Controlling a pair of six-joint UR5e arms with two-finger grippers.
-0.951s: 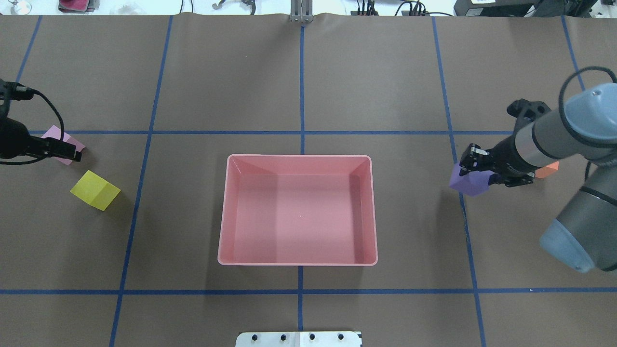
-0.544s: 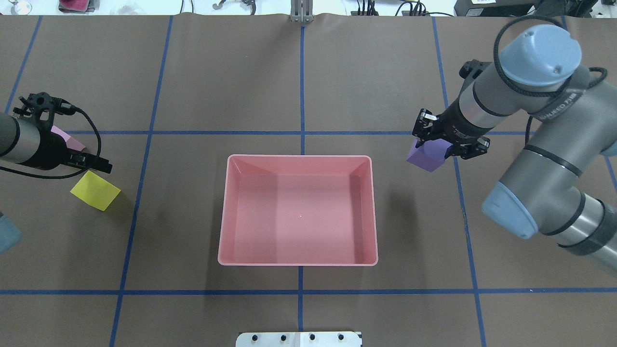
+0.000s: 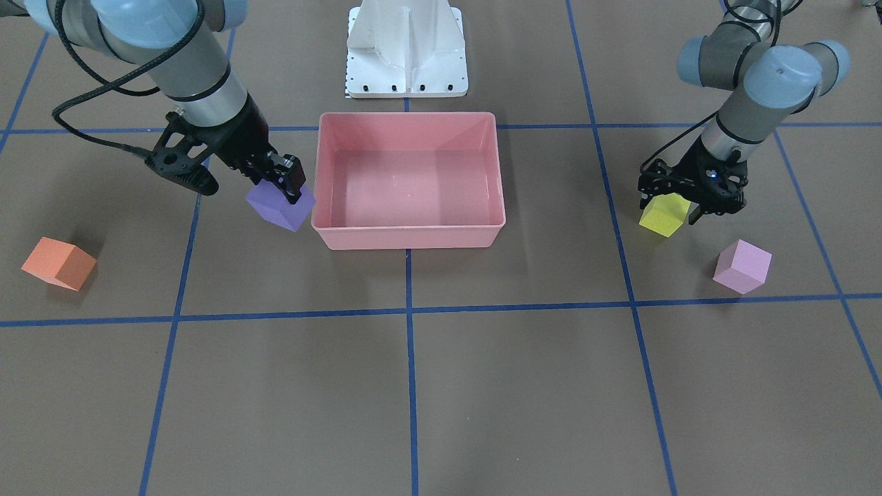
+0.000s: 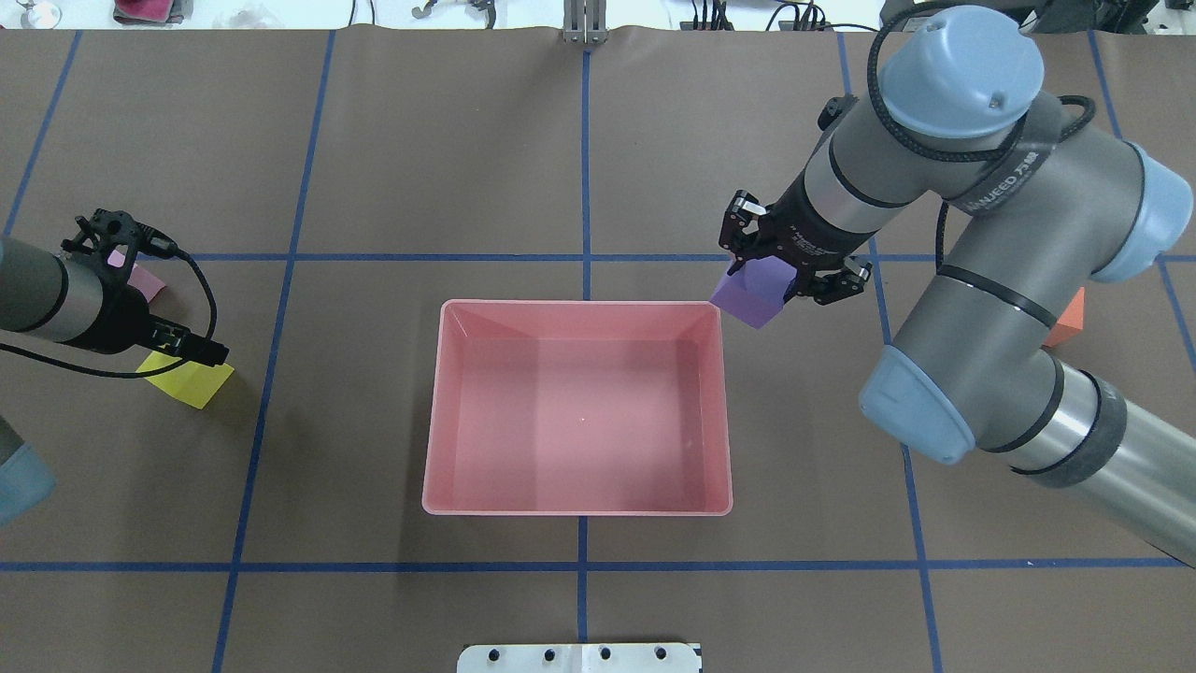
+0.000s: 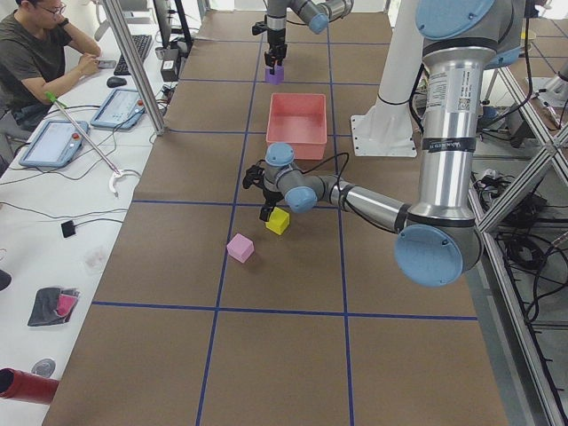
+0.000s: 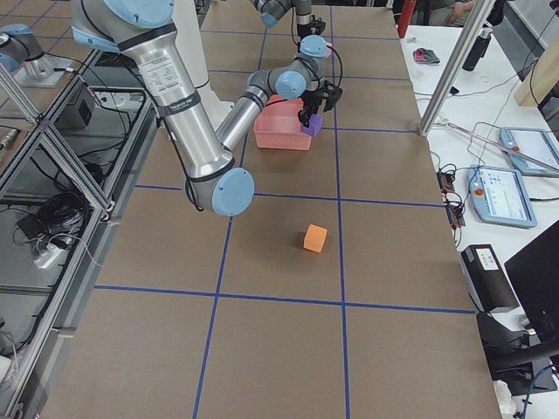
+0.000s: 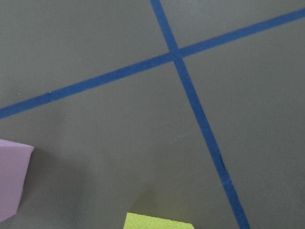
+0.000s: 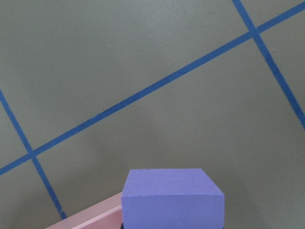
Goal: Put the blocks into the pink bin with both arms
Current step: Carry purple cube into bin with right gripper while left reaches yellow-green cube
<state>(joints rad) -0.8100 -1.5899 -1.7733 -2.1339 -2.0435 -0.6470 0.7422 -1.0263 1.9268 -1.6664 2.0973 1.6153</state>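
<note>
The pink bin [image 4: 579, 511] sits mid-table and holds no blocks. My right gripper [image 4: 780, 276] is shut on the purple block [image 4: 752, 294] and holds it in the air at the bin's far right corner; in the front view the block [image 3: 279, 205] is just outside the bin wall [image 3: 406, 238]. My left gripper [image 3: 672, 203] is open and straddles the top of the yellow block [image 3: 663, 215], which rests on the table. The light pink block [image 3: 742, 266] lies just beyond it. The orange block [image 3: 58, 263] lies alone on the right arm's side.
Blue tape lines cross the brown table cover. The white base pedestal [image 3: 406, 48] stands right behind the bin. The right arm's elbow [image 4: 981, 308] hangs over the orange block's area. An operator and tablets are at a side desk [image 5: 62, 133].
My right arm carried the purple block up and left, from beside the orange block to the bin's far right corner. My left gripper moved from the pink block to over the yellow one.
</note>
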